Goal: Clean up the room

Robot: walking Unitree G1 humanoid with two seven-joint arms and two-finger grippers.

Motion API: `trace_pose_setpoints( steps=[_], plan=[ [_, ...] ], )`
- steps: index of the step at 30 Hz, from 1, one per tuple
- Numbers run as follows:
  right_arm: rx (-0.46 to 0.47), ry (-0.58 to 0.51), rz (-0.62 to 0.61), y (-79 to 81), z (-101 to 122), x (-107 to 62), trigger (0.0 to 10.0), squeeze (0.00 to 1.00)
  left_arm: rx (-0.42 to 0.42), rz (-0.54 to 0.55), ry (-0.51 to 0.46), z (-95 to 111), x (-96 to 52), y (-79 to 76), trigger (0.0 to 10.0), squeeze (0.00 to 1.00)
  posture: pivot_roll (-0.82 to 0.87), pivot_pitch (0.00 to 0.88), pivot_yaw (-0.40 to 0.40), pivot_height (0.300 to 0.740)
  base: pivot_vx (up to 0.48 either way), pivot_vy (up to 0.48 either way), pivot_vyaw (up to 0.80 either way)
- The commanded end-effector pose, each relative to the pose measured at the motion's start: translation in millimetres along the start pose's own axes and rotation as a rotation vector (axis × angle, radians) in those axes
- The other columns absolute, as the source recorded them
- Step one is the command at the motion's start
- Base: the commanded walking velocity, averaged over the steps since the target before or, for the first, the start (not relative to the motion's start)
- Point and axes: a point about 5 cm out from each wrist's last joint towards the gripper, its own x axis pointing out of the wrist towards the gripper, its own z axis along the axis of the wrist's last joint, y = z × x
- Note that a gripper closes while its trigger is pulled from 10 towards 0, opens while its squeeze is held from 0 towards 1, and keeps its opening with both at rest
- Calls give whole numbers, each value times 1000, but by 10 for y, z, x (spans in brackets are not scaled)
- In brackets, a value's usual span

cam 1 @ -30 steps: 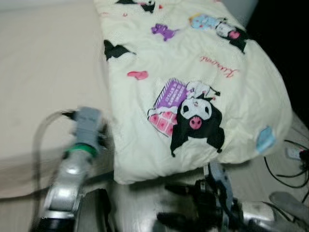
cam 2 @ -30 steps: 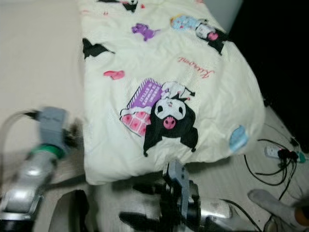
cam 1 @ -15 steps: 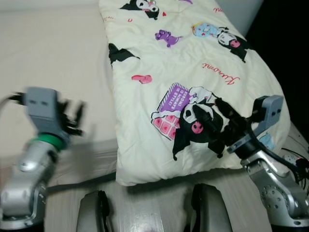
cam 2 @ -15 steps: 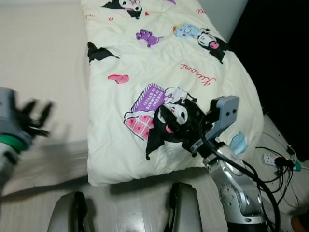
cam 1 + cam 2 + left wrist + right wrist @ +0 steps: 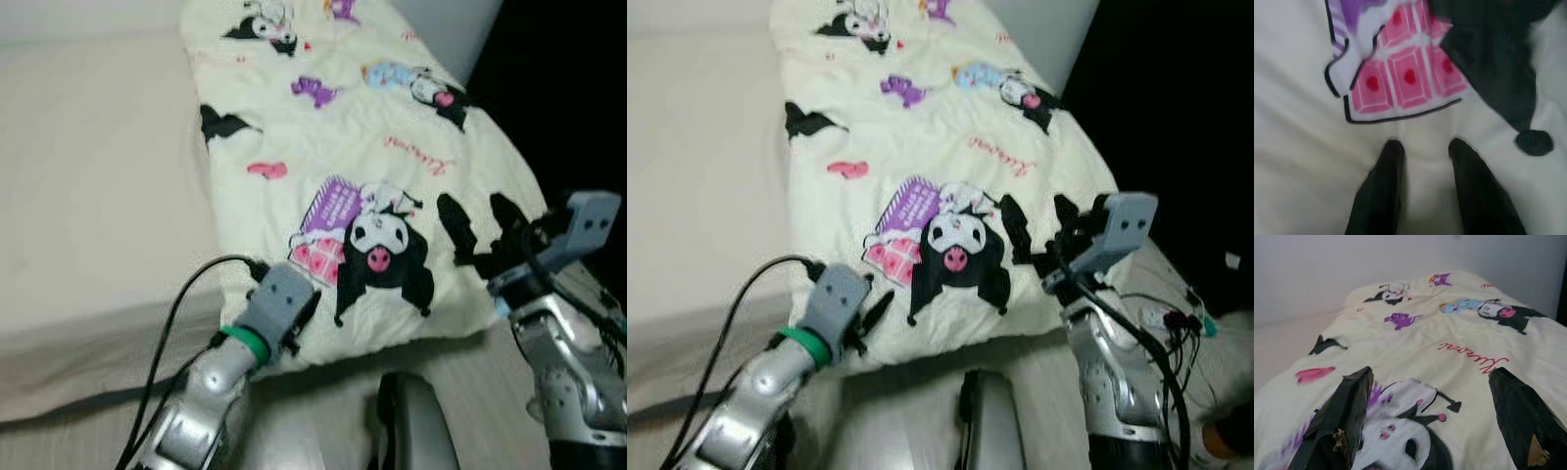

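A cream quilt (image 5: 392, 166) printed with black, pink and purple cartoon figures covers the right half of the bed. My left gripper (image 5: 306, 305) rests on the quilt's near edge, just below the pink checked print (image 5: 1400, 83). Its black fingers (image 5: 1383, 181) stand a little apart, open, with smooth fabric between them. My right gripper (image 5: 482, 227) hovers above the quilt's near right corner, beside the big black cartoon figure (image 5: 387, 259). It is wide open, and its fingers (image 5: 1344, 416) hold nothing.
Bare beige mattress (image 5: 88, 196) takes up the bed's left half. To the right of the bed it is dark, with black cables and a power strip (image 5: 1176, 318) on the floor. My own grey body parts (image 5: 411, 426) show low in front, over pale floorboards.
My left arm swung in from over the bare mattress to the quilt's near edge. The right gripper shifted right, off the black figure toward the quilt's corner. The camera moved slightly.
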Motion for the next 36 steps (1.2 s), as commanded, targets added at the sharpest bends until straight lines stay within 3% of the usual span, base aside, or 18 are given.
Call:
trace_pose_setpoints(
  steps=[1,5,7,13,15,16,18,22,23,24,25,26,28,30,33,34,35,36],
  plan=[
    [6,1,-26,-19,-42,-29,10000,0,-10,-2,186,-424,-113,-46,10000,0,-117,180,62,450,0,0,0],
    [19,3,-30,11,-90,-40,10000,0,-111,10,326,-792,-359,97,10000,0,-103,184,68,450,0,0,0],
    [28,6,-27,35,-116,-38,10000,0,-167,2,356,-874,-461,159,10000,0,-100,185,70,450,0,0,0],
    [43,7,-15,98,-160,-22,10000,0,-282,-85,271,-789,-660,301,10000,0,-91,183,78,450,0,0,0],
    [49,15,-3,125,-176,-32,10000,0,-341,-101,171,-566,-767,537,10000,0,-86,179,82,450,0,0,0],
    [49,15,-3,125,-176,-32,10000,0,-341,-101,171,-566,-767,537,10000,0,-86,179,82,450,0,0,0],
    [57,25,17,157,-196,-52,10000,0,-361,-134,54,-263,-895,829,10000,0,-67,175,80,450,0,0,0],
    [59,29,23,164,-204,-58,10000,0,-353,-152,21,-166,-940,919,10000,0,-63,174,79,450,0,0,0],
    [63,36,32,174,-221,-64,10000,0,-317,-181,-25,-17,-1027,1090,10000,0,-53,172,75,450,0,0,0],
    [69,47,45,194,-257,-60,10000,0,-288,-209,-117,292,-1177,1475,10000,0,-43,162,71,450,0,0,0],
    [69,47,45,194,-257,-60,10000,0,-288,-209,-117,292,-1177,1475,10000,0,-43,162,71,450,0,0,0],
    [71,49,48,203,-268,-56,10000,0,-285,-212,-151,398,-1219,1585,10000,0,-43,162,71,450,0,0,0],
    [75,54,47,212,-281,-47,10000,0,-284,-188,-195,493,-1193,1643,10000,0,-42,154,66,450,0,0,0],
    [79,61,43,233,-305,-33,10000,0,-290,-101,-258,610,-1071,1650,10000,0,-44,147,64,450,0,0,0],
    [35,80,58,354,-375,-45,10000,0,-283,215,-247,601,-679,1471,10000,0,-63,122,56,450,0,0,0],
    [35,80,58,354,-375,-45,10000,0,-283,215,-247,601,-679,1471,10000,0,-63,122,56,450,0,0,0],
    [26,86,64,402,-411,-63,10000,0,-284,348,-195,491,-542,1365,10000,0,-72,110,49,450,0,0,0],
    [22,92,66,428,-439,-78,10000,0,-313,403,-158,393,-478,1295,10000,0,-80,105,44,450,0,0,0]
  ],
)
